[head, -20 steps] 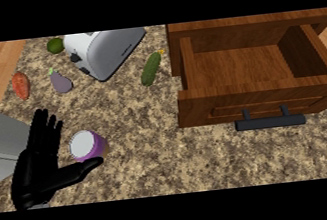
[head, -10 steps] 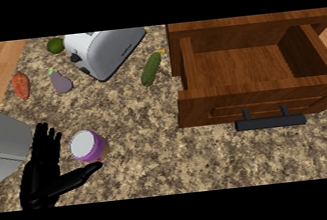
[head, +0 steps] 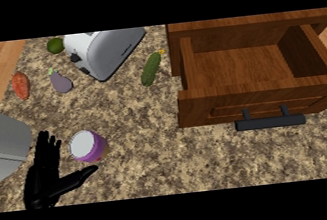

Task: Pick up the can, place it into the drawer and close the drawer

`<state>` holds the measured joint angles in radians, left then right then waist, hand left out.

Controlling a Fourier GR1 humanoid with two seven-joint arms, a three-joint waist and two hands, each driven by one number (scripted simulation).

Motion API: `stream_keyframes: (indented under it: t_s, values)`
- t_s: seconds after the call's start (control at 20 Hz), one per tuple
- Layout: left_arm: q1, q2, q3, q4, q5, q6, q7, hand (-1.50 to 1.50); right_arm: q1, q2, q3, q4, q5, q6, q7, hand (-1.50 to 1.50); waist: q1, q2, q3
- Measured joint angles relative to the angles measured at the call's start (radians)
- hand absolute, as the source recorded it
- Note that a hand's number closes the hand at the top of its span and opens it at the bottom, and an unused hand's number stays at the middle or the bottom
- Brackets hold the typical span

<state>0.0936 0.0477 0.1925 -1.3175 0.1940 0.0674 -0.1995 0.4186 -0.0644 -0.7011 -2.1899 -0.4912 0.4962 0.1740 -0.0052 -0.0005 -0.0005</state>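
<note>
Can (head: pixel 89 146): purple body with a white top, upright, resting on the speckled surface (head: pixel 171 156) at lower left, well apart from the drawer. Drawer (head: pixel 256 74): brown wood, pulled open, interior visible from above, no contents seen inside. Its front panel faces the lower edge of the view and carries a dark bar handle (head: pixel 270 121). It sits at upper right

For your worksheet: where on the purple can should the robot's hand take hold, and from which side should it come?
Grip the can round its curved purple side wall, below the white top. It stands upright, so the round wall suits a wrap of fingers and thumb. Come from its left, where the open left hand already waits beside it with thumb pointing under the can; the drawer lies to the right.
</note>
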Motion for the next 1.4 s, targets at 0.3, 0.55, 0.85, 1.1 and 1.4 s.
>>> stream_keyframes:
  t_s: [0.3, 0.55, 0.85, 1.1, 1.4]
  values:
    - [-0.028, -0.014, 0.007, 0.131, 0.02, -0.018, -0.083, -1.5, -0.024, 0.0, -0.025, 0.022, 0.0, 0.024, 0.008, -1.5, 0.0, 0.0, 0.0]
    - [-0.082, -0.01, 0.026, 0.268, 0.037, -0.051, -0.151, -1.5, -0.014, 0.028, -0.023, 0.003, 0.01, 0.037, 0.004, -1.5, -0.001, 0.0, 0.0]
    - [-0.173, -0.013, 0.05, 0.436, 0.056, -0.076, -0.25, -1.5, -0.002, 0.036, -0.053, -0.011, -0.025, 0.057, 0.024, -1.5, -0.002, -0.001, 0.002]
    - [-0.225, -0.005, 0.069, 0.473, 0.101, -0.092, -0.23, 1.5, -0.016, 0.046, -0.047, -0.039, -0.016, 0.053, 0.055, -1.5, -0.001, -0.001, 0.001]
    - [-0.263, 0.005, 0.059, 0.491, 0.14, -0.167, -0.198, 1.5, -0.02, 0.026, -0.069, -0.03, -0.062, 0.059, 0.084, -1.5, -0.001, 0.0, 0.001]
